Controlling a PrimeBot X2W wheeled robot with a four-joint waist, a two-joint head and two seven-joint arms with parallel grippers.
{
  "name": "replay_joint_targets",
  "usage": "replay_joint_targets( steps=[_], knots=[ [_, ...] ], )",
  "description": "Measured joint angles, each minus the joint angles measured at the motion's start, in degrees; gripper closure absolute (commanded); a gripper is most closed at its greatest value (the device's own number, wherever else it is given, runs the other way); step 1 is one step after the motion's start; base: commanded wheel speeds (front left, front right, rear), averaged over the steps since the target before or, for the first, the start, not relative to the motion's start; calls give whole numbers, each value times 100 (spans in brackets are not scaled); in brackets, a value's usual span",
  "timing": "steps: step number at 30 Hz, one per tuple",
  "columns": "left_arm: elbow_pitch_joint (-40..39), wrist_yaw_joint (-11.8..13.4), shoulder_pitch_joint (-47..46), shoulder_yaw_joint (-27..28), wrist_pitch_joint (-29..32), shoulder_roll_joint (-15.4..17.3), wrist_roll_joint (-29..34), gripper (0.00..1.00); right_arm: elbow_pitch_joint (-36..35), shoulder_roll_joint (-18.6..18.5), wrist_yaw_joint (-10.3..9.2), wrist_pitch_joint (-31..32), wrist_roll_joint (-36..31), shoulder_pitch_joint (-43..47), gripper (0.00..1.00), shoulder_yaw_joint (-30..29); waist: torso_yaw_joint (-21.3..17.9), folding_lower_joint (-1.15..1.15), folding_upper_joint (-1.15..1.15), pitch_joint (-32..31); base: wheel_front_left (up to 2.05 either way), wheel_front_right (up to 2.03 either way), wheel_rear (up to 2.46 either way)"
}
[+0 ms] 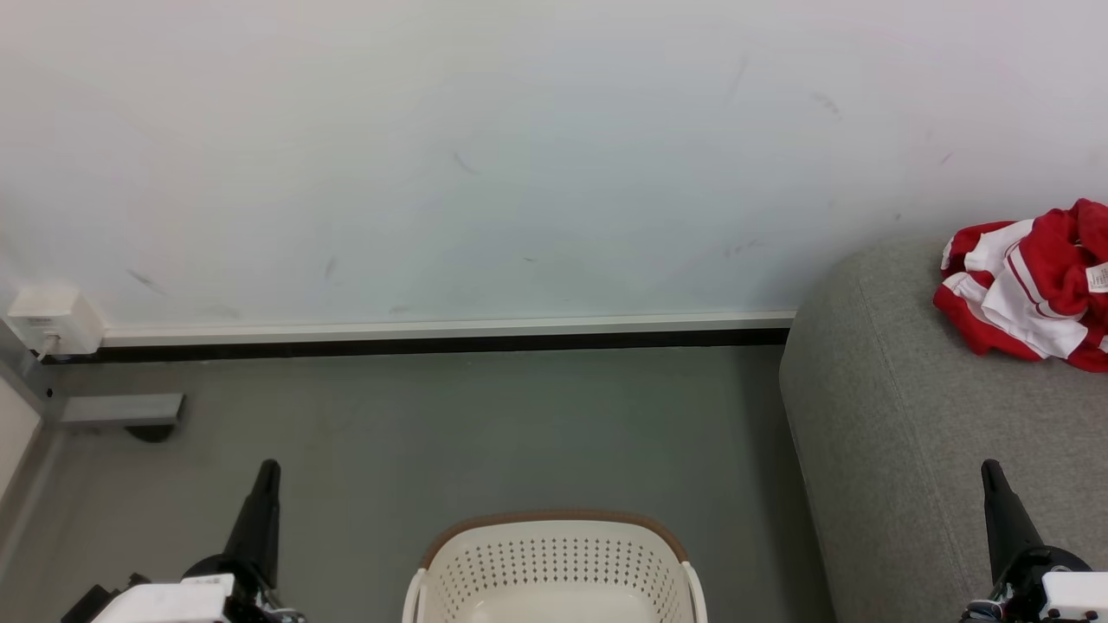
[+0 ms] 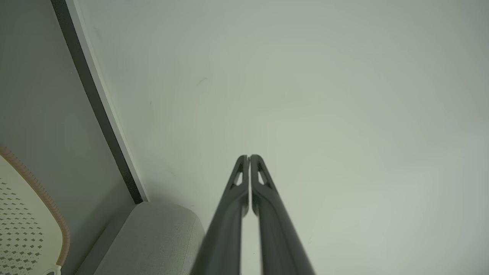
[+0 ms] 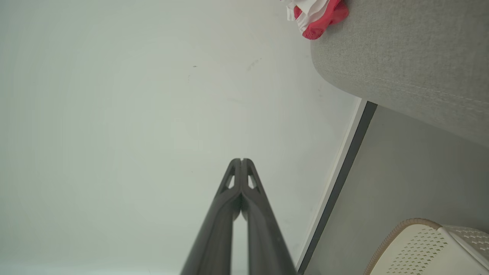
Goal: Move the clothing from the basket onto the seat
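One basket (image 1: 554, 558), bare perforated walls showing, clothing (image 1: 1030, 290) bunched on seat (image 1: 866, 424)

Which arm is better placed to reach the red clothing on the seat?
Right, probably. The right claw shows against the grey seat, where the clothing lies; the left claw is beyond the basket. Both are shut.

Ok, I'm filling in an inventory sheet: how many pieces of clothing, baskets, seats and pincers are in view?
Clothing: 1
Basket: 1
Seat: 1
Pincers: 2, left pincer and right pincer
Total: 5
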Motion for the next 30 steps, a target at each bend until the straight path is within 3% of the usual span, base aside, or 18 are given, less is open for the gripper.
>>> replay_joint_targets(
  steps=[30],
  knots=[
    [0,0,0,0,0,0,0,100,0,-1,0,0,0,-1,100,0,0,0,0,0,0,0,0]
  ],
)
